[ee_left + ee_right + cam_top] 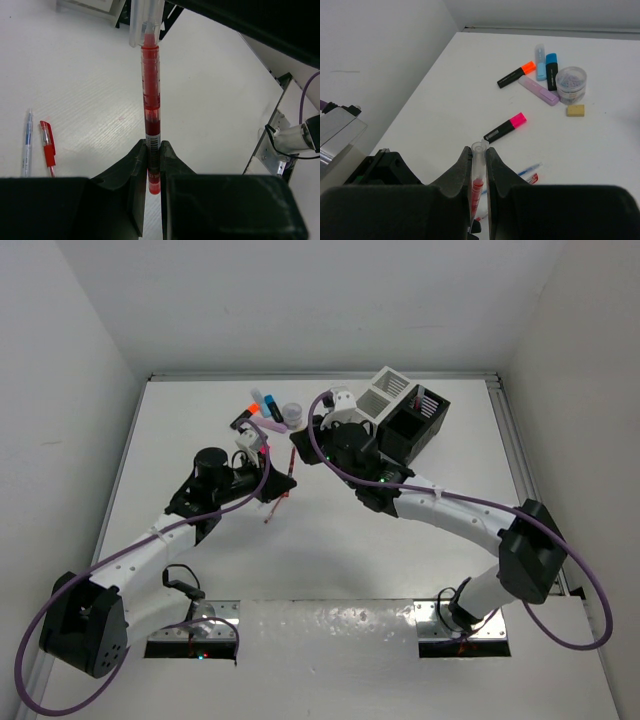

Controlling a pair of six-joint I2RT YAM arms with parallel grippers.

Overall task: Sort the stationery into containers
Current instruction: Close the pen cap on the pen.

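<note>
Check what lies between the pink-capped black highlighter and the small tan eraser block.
Nothing: only bare white table separates the pink-capped black highlighter from the small tan eraser block, clearest in the right wrist view.

White box and black box joined at one o'clock, loose stationery at eleven
Red pen, clear-capped, held off the table; orange-capped highlighter, blue highlighter, clear round container and tan eraser clustered, pink-capped highlighter apart

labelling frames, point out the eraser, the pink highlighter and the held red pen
eraser (575,110), right wrist view, top face
pink highlighter (505,128), right wrist view, black body
held red pen (150,100), left wrist view, mid barrel
</note>
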